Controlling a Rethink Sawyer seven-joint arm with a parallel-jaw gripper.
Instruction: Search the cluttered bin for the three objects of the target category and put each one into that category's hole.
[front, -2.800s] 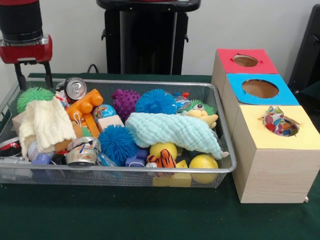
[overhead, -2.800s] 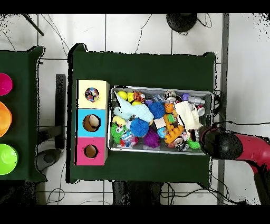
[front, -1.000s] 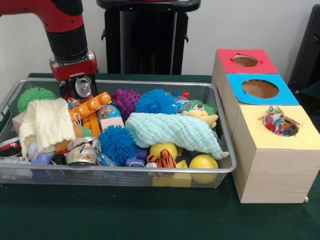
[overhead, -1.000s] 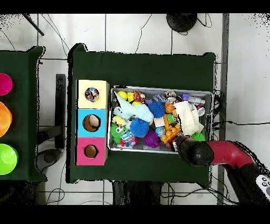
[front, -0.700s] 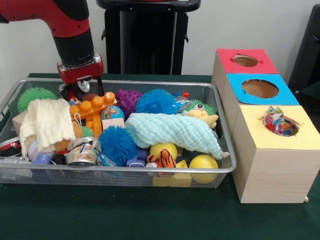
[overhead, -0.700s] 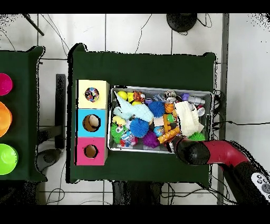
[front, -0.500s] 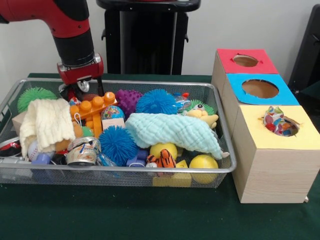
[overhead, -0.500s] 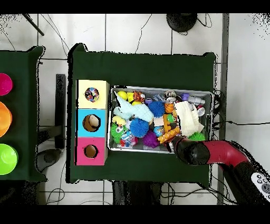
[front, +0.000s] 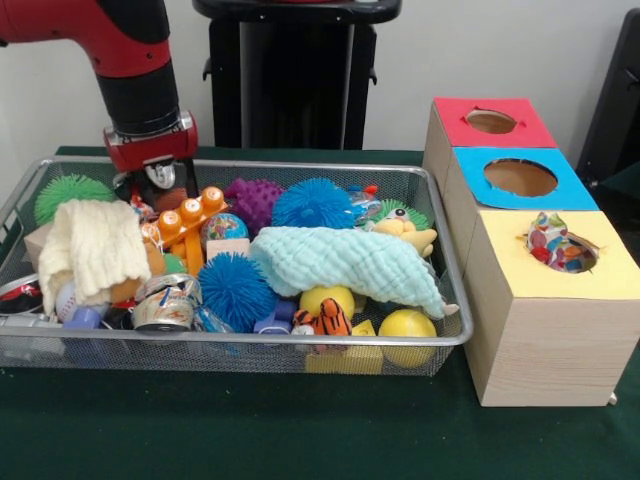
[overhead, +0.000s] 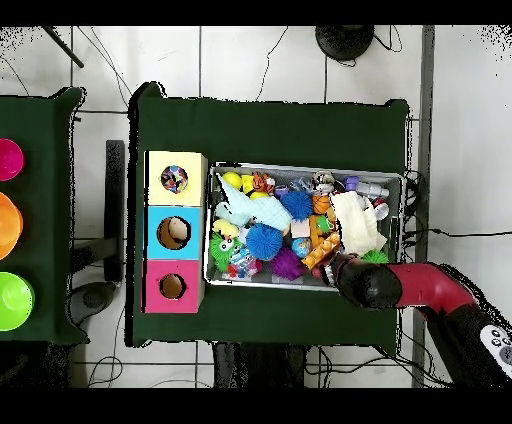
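Bin (front: 440, 338), wire mesh, sits on green counter (front: 250, 430), crammed with toys. Near rim: yellow ball (front: 406, 326); mid: blue spiky ball (front: 235, 287), mint cloth (front: 350, 262). Three-hole box (front: 530, 250) just beside it. Far corner: gripper (front: 152, 188) low over orange block (front: 185, 222); jaws open.

Two blue spiky balls (front: 313, 204), two yellow balls (front: 407, 326) (both near front), three holes (front: 520, 177)
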